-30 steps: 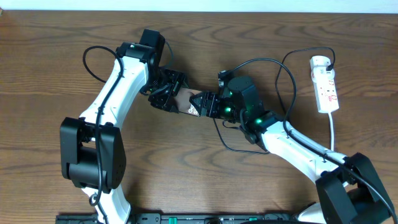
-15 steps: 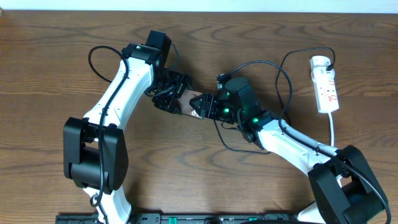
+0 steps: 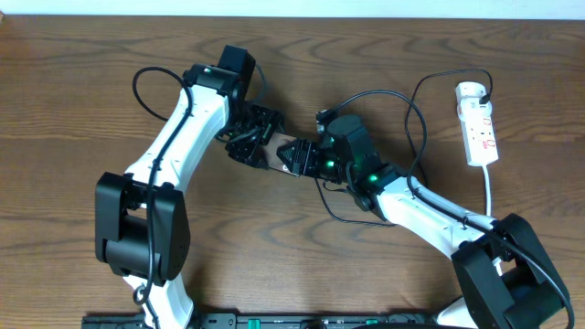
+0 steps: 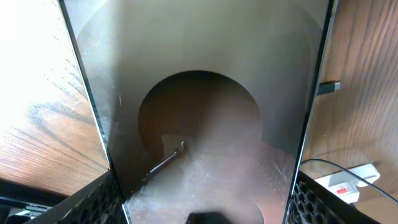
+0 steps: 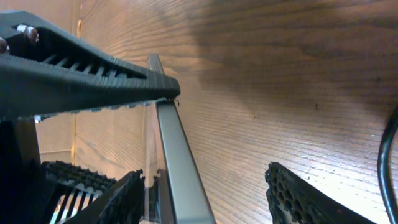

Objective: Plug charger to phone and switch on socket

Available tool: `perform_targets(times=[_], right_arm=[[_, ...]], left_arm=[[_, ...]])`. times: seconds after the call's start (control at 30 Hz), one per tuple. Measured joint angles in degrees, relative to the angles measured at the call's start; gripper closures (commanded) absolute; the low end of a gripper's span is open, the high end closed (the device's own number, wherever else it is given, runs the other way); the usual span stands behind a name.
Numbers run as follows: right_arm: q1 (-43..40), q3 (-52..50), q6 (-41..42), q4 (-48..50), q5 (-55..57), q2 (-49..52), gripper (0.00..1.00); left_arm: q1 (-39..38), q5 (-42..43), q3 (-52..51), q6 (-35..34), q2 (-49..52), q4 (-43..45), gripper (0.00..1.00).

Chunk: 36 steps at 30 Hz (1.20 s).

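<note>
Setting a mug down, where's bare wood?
Bare: brown wooden table left of the left arm; in front between it and the right arm. Crowded: centre, left gripper and right gripper at the slim dark smartphone, thin black cable.

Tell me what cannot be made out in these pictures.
Phone screen: overhead, covered by left claw and right claw; left wrist, blurred by glare.
Phone port: shown in no view.
Socket switch positions: overhead, too small; left wrist, cut off by the edge.
Charger tip: left wrist, tiny; overhead, lost among arm cables.
</note>
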Motion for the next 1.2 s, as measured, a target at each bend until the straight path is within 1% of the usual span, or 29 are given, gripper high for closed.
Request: perform_targets(times=[0.37, 0.77, 1.07, 1.2], right_arm=[[0.0, 0.0, 0.0, 0.0, 1.0, 0.0, 0.45], [1.2, 0.0, 0.0, 2.2, 1.5, 0.1, 0.48], [1.2, 0.0, 0.2, 2.2, 1.7, 0.1, 0.59], [1.3, 0.0, 0.2, 2.3, 1.7, 0.1, 0.62]], left_arm=[[-0.6, -0.2, 0.0, 0.0, 0.0, 0.0, 0.93], [-0.6, -0.1, 0.0, 0.1, 0.0, -2.3, 0.93], [-0.6, -0.1, 0.0, 0.2, 0.0, -2.5, 0.93], [-0.6, -0.1, 0.0, 0.2, 0.0, -2.5, 0.93]])
